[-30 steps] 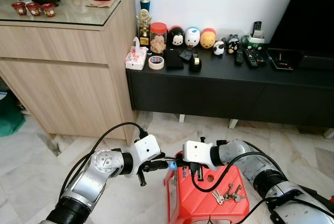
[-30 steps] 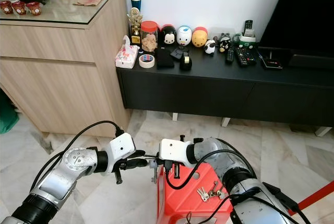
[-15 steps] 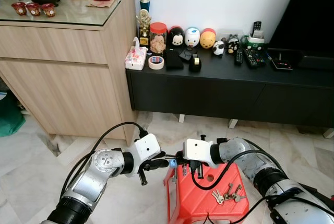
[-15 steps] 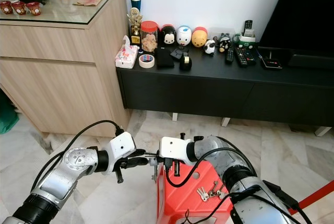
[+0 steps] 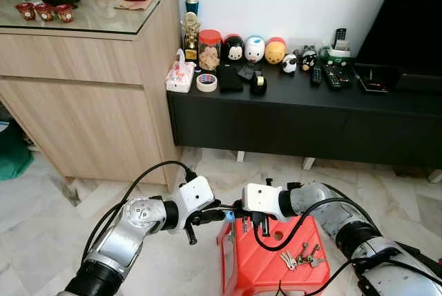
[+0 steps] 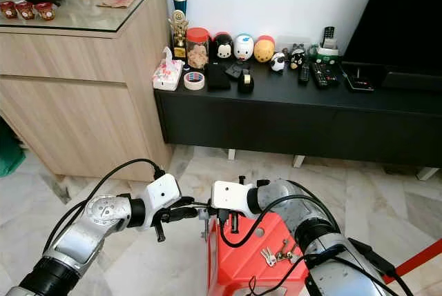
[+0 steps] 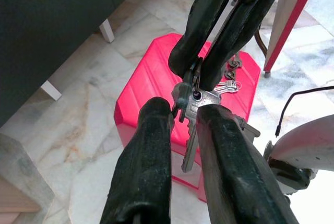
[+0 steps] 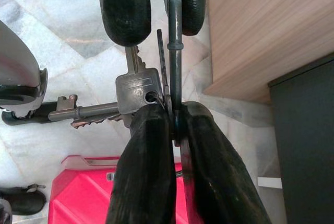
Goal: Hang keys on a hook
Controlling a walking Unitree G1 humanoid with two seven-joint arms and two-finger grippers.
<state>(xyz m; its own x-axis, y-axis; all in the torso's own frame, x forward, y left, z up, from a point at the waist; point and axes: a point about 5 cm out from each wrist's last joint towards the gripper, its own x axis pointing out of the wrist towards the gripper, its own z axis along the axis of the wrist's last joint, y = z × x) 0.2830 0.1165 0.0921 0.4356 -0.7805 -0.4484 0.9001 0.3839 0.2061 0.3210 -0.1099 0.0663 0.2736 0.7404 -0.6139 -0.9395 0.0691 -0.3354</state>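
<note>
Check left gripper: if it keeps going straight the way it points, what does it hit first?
Most likely the bunch of keys right at its tips, then the right gripper clamping them head-on. The red stool sits further behind, though depth is hard to judge.

My left hand and right hand meet tip to tip, so most of the key bunch is hidden behind my own fingers. The red stool runs off the bottom edge. The loose keys on it are too small to count.
</note>
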